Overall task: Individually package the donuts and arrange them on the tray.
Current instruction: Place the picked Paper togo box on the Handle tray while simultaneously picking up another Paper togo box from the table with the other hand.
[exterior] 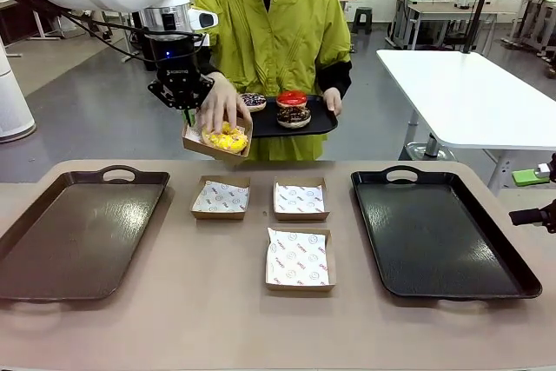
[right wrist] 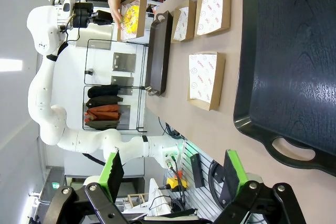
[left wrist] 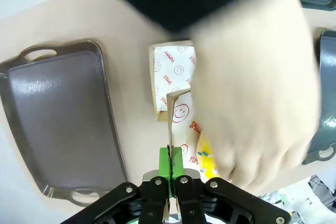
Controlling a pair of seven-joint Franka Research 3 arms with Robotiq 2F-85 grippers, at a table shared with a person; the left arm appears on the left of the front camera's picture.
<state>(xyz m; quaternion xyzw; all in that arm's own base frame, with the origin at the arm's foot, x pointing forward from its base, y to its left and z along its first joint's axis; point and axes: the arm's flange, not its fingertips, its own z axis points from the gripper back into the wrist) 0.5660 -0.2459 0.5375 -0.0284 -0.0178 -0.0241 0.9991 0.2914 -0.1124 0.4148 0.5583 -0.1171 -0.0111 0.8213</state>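
Note:
My left gripper (exterior: 185, 109) hangs above the table's far edge, shut on the wall of a cardboard box (exterior: 198, 143). In that box lies the yellow-iced donut (exterior: 228, 138), with a person's hand (exterior: 221, 102) resting on it. In the left wrist view the green pads (left wrist: 171, 156) pinch the box wall (left wrist: 169, 114) and the hand (left wrist: 252, 103) covers most of the donut (left wrist: 206, 162). The person's other hand holds a small black tray (exterior: 321, 121) carrying a sprinkled chocolate donut (exterior: 253, 101), a red donut (exterior: 292, 97) and a dark chocolate donut (exterior: 294, 115). My right gripper (right wrist: 173, 156) is open beside the black tray (right wrist: 294, 51).
Three empty paper-lined boxes (exterior: 221, 197) (exterior: 301, 199) (exterior: 300, 258) sit mid-table. A brown tray (exterior: 78, 232) lies at the left and a black tray (exterior: 439, 232) at the right. A white table (exterior: 469, 93) stands behind to the right.

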